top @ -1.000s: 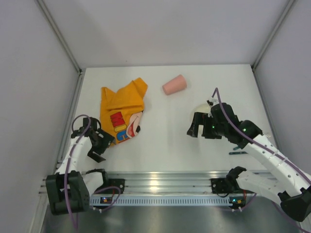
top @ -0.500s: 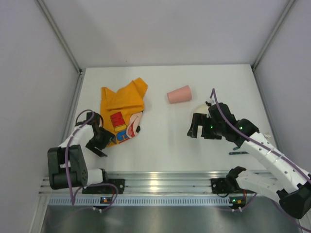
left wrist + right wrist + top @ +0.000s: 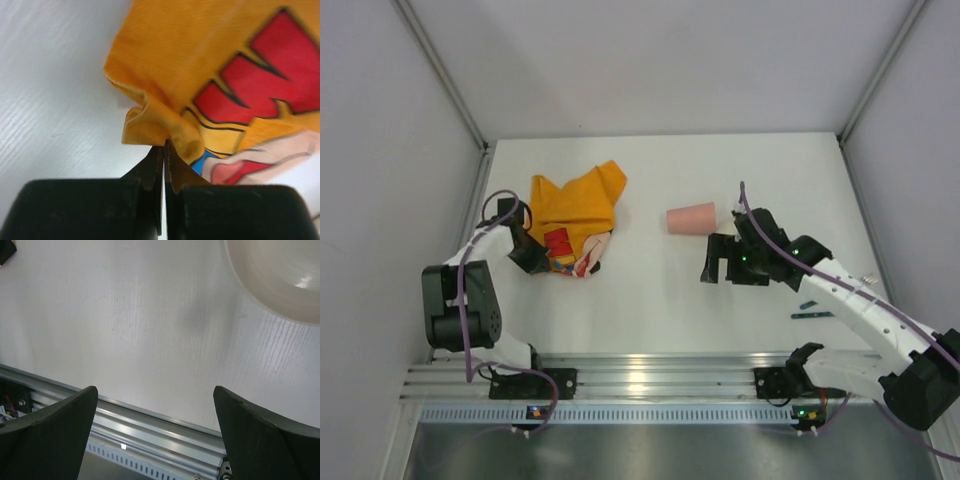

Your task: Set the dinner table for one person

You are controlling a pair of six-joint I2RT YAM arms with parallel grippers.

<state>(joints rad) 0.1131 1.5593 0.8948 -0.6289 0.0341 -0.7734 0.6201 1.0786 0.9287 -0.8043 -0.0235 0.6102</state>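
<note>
One bunched corner of the orange placemat (image 3: 200, 60) pinched in the closed left gripper (image 3: 164, 150), left side of the dinner table (image 3: 650, 295). Right gripper (image 3: 155, 395) spread wide, empty, near a cream bowl (image 3: 280, 275). Could slip free if dragged fast.

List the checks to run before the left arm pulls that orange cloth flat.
1. Left gripper shut on the orange cloth edge: ok.
2. Cloth lying flat: not ok, bunched.
3. Right gripper open and empty: ok.
4. Pink cup apart from the cloth: ok.
5. Cup upright: not ok, on its side.
6. White dish clear of the cloth's path: ok.
</note>
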